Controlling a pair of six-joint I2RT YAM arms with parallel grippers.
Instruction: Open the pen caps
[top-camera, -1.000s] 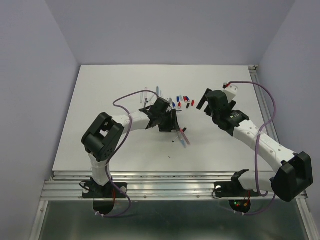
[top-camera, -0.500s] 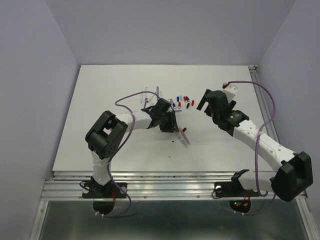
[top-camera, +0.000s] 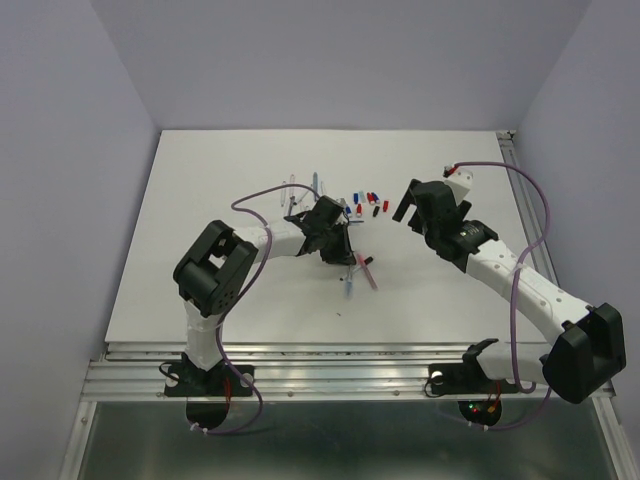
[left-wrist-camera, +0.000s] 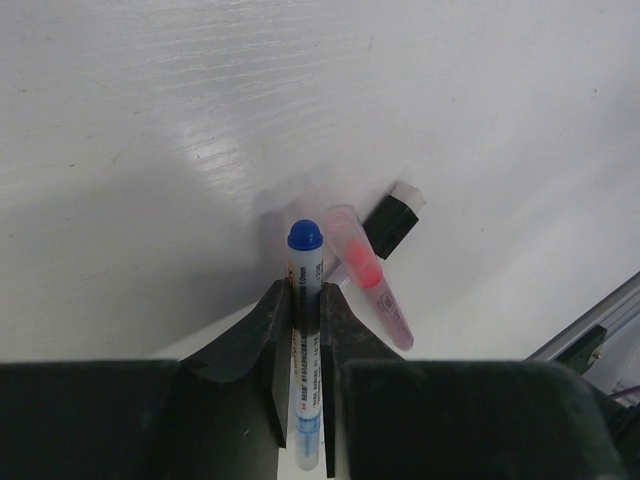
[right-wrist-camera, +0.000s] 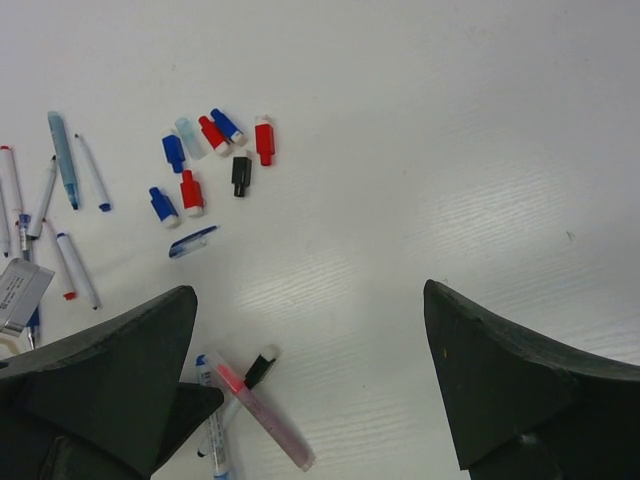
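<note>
Pale lilac walls (top-camera: 70, 100) close in a white counter (top-camera: 220, 170) on three sides; a metal rail (top-camera: 330, 368) edges its near side.

White table (top-camera: 220, 175): pens (right-wrist-camera: 62, 160), pen caps (right-wrist-camera: 264, 140)

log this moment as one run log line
phase: grasp | left gripper: shut on blue-capped pen, cap on | right gripper: open, empty | loose caps: clustered on table
</note>
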